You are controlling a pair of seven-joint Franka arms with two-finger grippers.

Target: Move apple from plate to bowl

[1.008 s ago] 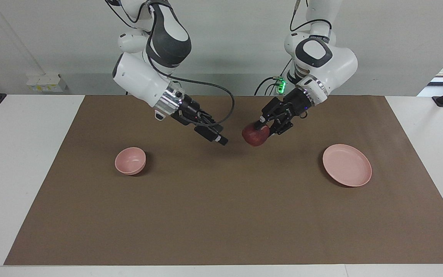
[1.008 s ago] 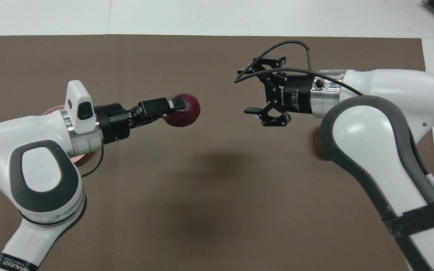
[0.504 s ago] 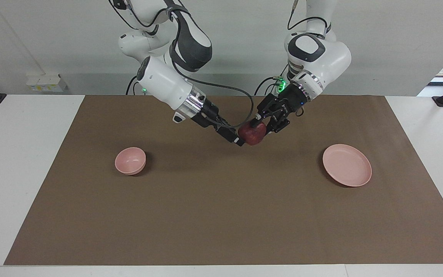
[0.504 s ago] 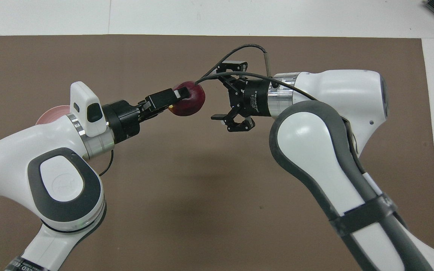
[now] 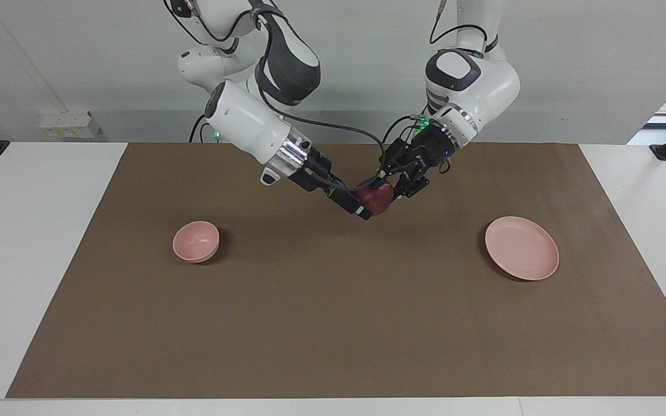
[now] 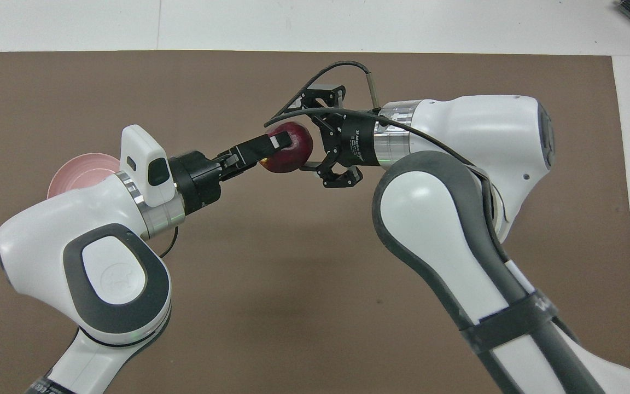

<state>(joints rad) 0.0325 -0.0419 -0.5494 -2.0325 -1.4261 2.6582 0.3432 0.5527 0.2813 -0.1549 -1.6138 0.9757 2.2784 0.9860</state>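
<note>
**Mid-air handover, read from the robots' end outward.** Both arms reach in over the brown mat (image 5: 333, 323) that covers the middle of the counter (image 5: 21, 260).

The left gripper (image 6: 274, 152) is clamped on the apple (image 6: 293, 156), one finger across its top and one beneath. It holds the fruit clear of the counter, over the mat's middle strip and over neither dish.

The right gripper (image 6: 305, 134) meets it head-on. Its fingers are spread wide and straddle the apple's free side without yet pinching it.

With the apple as dial centre in the facing view, the bowl (image 5: 196, 241) sits at about 8 o'clock toward the right arm's end. The plate (image 5: 521, 248) sits at about 4 o'clock toward the left arm's end. Both are farther from the robots than the spot under the apple, and both are empty.

I judge the apple firm, light and smooth-skinned, so it could roll or squirt out of a pinch placed off its widest girth. I would close the right gripper across the fat middle, at right angles to the left gripper's hold. I would open the left only once that grip looks seated, since a drop could bruise the fruit.
</note>
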